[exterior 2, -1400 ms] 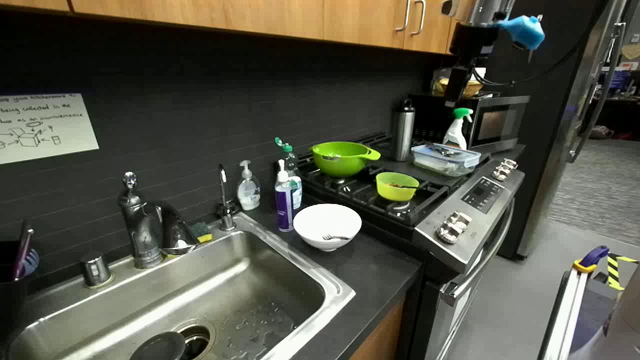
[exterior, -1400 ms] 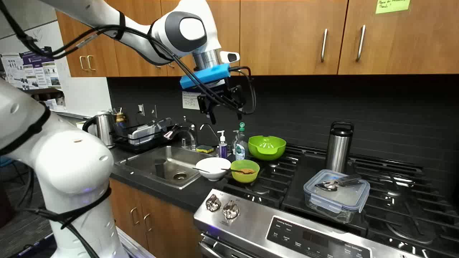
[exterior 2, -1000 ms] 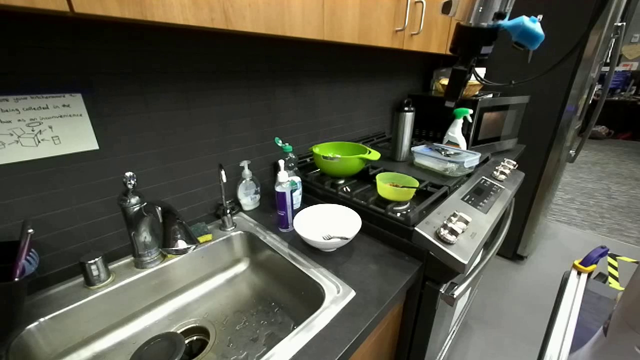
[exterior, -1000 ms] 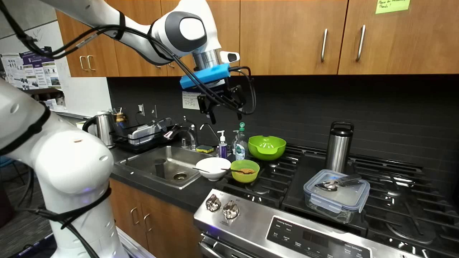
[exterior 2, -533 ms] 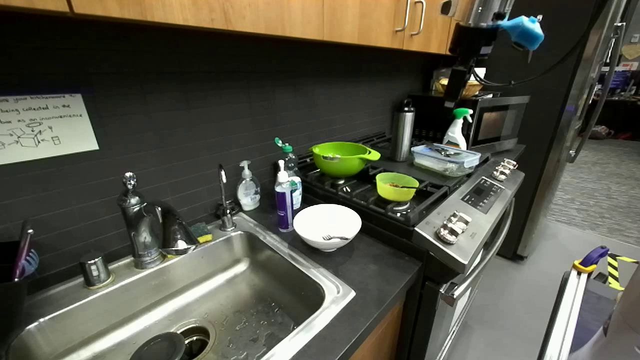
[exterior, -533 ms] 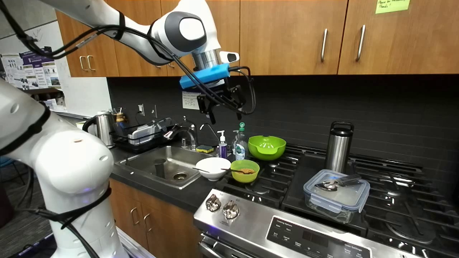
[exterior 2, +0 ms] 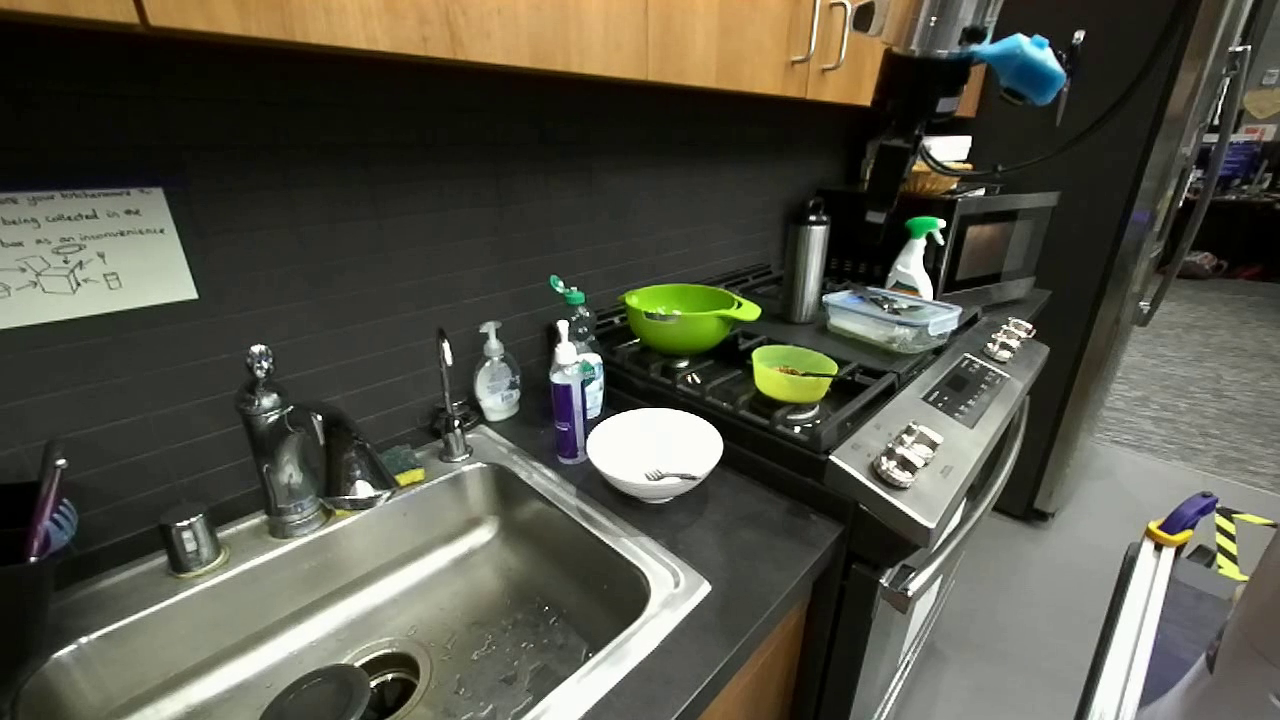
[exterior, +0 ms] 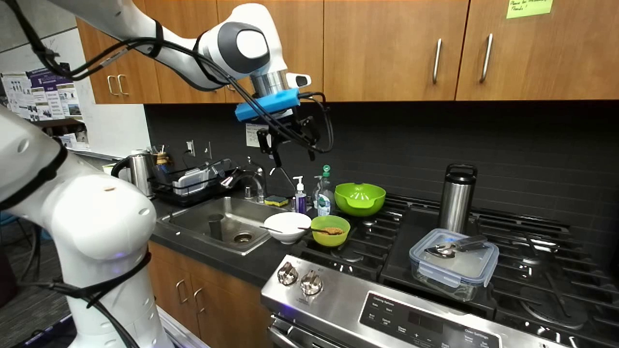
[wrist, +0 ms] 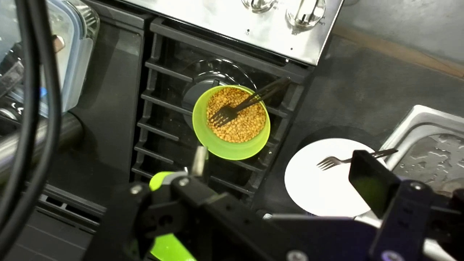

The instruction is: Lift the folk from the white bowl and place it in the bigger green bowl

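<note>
One fork (wrist: 334, 162) rests in the white bowl (wrist: 322, 192), well below the spread claw (exterior: 294, 160).

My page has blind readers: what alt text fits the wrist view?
A fork lies in a white bowl, its handle over the rim, below the open gripper. Nearby on the stove, a smaller green bowl of brown grains holds another fork; the bigger green bowl is mostly hidden behind the gripper.

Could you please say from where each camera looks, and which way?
An exterior view: before the stove, facing the wall; arm and gripper show.
An exterior view: by the sink, facing along the counter; gripper shows.
Wrist view: wrist-mounted, facing down at the smaller green bowl; fingers show.
Both exterior views share the bigger green bowl.
</note>
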Available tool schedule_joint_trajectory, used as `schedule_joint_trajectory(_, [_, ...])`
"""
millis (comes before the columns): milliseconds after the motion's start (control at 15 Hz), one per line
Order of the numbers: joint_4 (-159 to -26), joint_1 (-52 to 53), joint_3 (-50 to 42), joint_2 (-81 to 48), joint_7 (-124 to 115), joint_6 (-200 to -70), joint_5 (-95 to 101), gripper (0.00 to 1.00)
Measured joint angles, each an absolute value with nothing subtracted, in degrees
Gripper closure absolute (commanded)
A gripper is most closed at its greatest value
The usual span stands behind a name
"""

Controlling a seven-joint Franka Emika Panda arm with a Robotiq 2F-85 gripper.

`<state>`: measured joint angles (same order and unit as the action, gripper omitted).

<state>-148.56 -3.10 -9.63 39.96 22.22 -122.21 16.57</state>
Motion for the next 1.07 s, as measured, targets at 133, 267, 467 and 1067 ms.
schedule_joint_trajectory(133, [-148.6, -1.9, -8.6, 39.7, 21.2, -122.3, 15.8, 0.0])
schedule_joint_trajectory(267, [-148.6, -0.6, -7.4, 39.3, 19.9, -122.9, 15.0, 0.0])
schedule_joint_trajectory(467, [-148.6, 0.7, -5.2, 38.1, 16.8, -124.3, 13.6, 0.0])
schedule_joint_trajectory(1067, [-147.2, 2.1, 2.9, 33.2, 4.2, -127.6, 12.0, 0.0])
